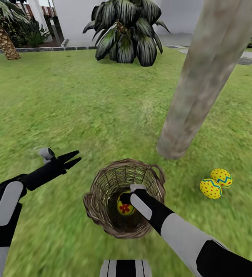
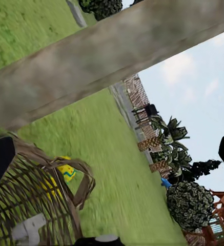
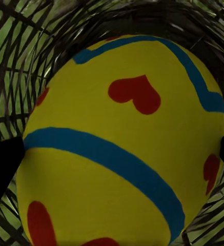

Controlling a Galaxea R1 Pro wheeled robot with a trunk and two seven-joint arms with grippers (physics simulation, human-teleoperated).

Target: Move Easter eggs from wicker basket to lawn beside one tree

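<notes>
The lawn (image 1: pixel 64 107) fills most of the head view. The tree (image 1: pixel 202 77) leans up the right side. The basket (image 1: pixel 99 207) sits at bottom centre. Two eggs (image 1: pixel 216 183) lie lower right, near the trunk's foot. My right gripper (image 3: pixel 112 154) reaches into the basket, fingers spread either side of the last egg (image 1: pixel 124 207), not visibly clamped. My left gripper (image 1: pixel 70 158) hangs apart, fingers open. Closing off-centre could squirt the glossy egg sideways. The right wrist view shows its hearts and blue bands, hidden from the head camera.
</notes>
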